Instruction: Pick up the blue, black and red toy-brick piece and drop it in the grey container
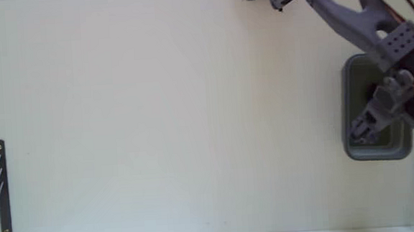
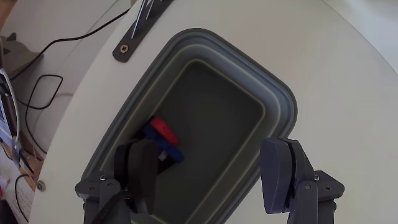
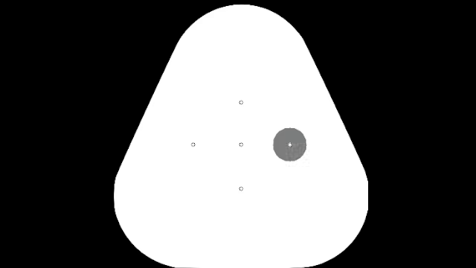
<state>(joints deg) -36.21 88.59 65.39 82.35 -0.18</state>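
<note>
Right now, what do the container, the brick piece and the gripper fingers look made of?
Grey container: probably matte plastic or silicone, with stepped, soft-looking rim. Toy-brick piece: glossy hard plastic, saturated red and blue. Gripper fingers: dull grey plastic, likely 3D-printed, though no layer lines resolve.

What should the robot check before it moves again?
1. Gripper open: ok, fingers spread wide.
2. Brick piece inside container: ok, lying near the left finger.
3. Brick free of the finger: cannot tell, they overlap in the wrist view.
4. Gripper over the container: ok in the fixed view.
5. Container upright on the table: ok.
</note>
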